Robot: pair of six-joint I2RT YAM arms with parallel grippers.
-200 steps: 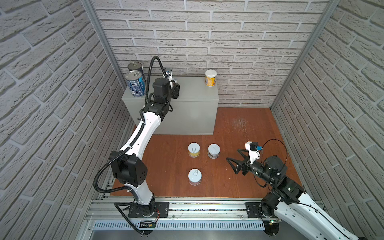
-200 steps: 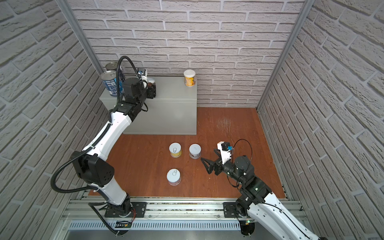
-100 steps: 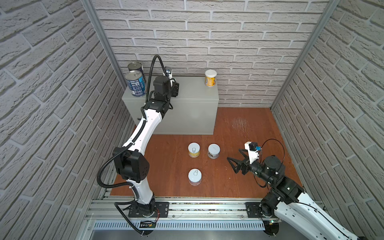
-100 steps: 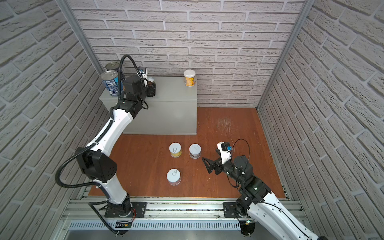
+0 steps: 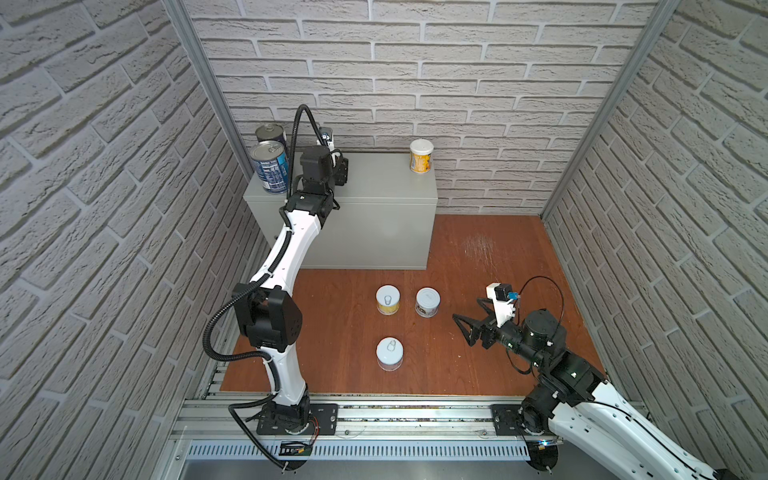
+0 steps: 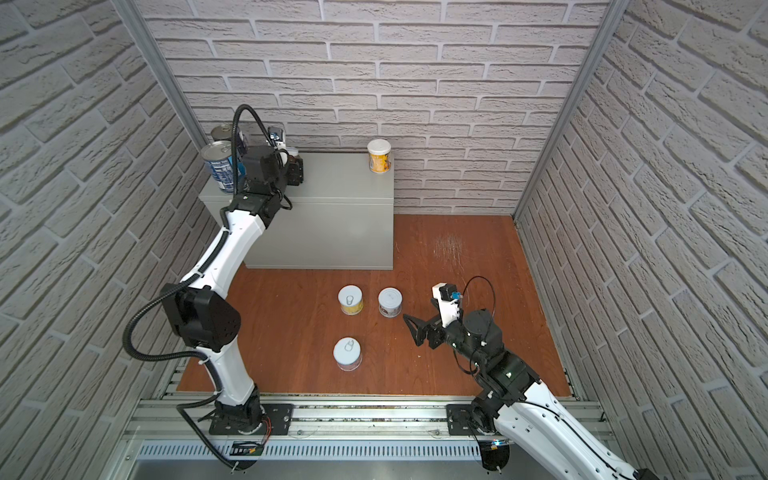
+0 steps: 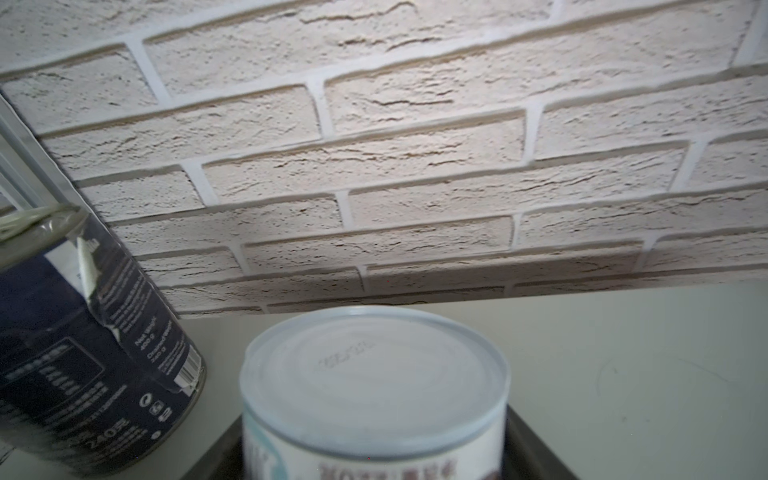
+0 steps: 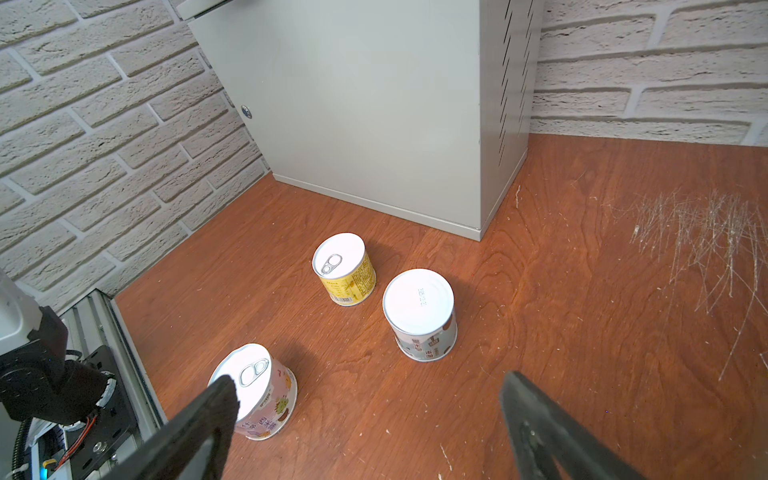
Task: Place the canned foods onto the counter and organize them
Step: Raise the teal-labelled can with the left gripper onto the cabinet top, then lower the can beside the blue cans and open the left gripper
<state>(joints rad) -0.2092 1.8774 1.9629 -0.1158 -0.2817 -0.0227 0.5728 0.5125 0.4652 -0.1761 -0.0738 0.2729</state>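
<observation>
My left gripper [image 5: 338,166] is shut on a short white-lidded can [image 7: 374,390] over the back left of the grey counter [image 5: 382,183]. Two tall dark-blue cans [image 5: 270,166] [image 5: 271,134] stand on the counter just left of it; one shows in the left wrist view [image 7: 83,353]. A yellow-labelled can [image 5: 421,156] stands at the counter's back right corner. Three short cans stand on the wooden floor: yellow [image 8: 344,270], white with brown print [image 8: 419,320], and pink [image 8: 257,395]. My right gripper [image 8: 370,399] hangs open and empty, low over the floor to their right.
Brick walls close in the left, back and right sides. The metal base rail [image 5: 395,419] runs along the front. The counter's lock [image 8: 246,111] faces the floor cans. A scratched patch of floor [image 5: 478,245] lies right of the counter.
My left arm has carried the white can slightly farther back over the counter, and its elbow has shifted. The right arm has barely moved and stays open.
</observation>
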